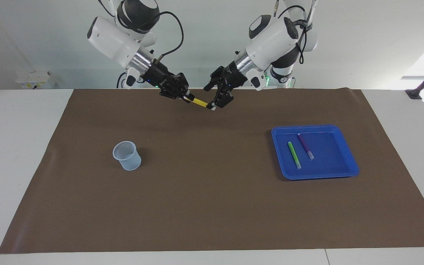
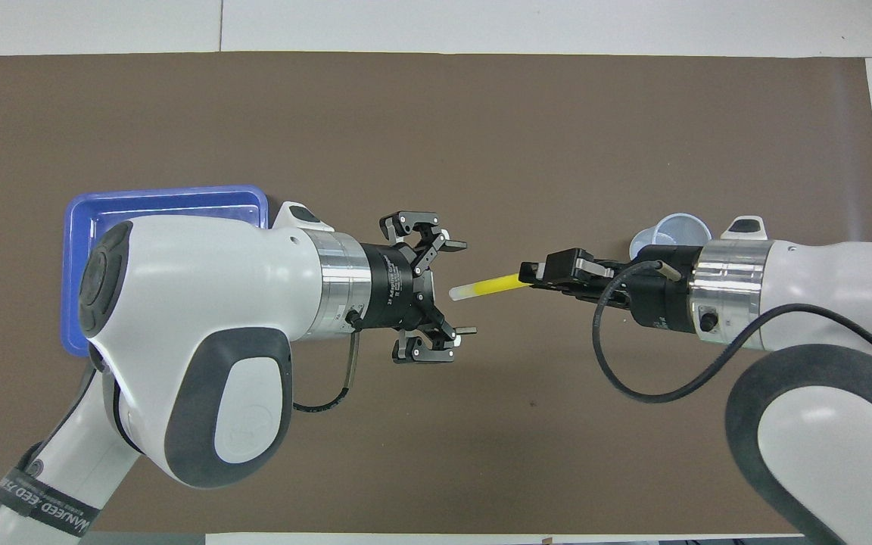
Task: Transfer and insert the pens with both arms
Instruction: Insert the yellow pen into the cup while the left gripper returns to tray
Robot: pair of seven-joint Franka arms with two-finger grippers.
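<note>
Yellow slim marker pen (image 2: 490, 285) with a pale tip hangs in the air over the brown table mat (image 1: 212, 206), clamped at its yellow end by the right gripper (image 2: 538, 272). Its pale tip points between the widely spread fingers of the left gripper (image 2: 457, 288). Green pen (image 1: 294, 155) and purple pen (image 1: 305, 146) lie side by side in the blue plastic tray (image 1: 344, 173) on the mat toward the left arm's end; a clear plastic cup (image 1: 127, 155) stands on the mat toward the right arm's end.

yellow pen (image 1: 198, 102) midair, green (image 1: 294, 155) & purple (image 1: 305, 146) pens in tray (image 1: 318, 175)
</note>
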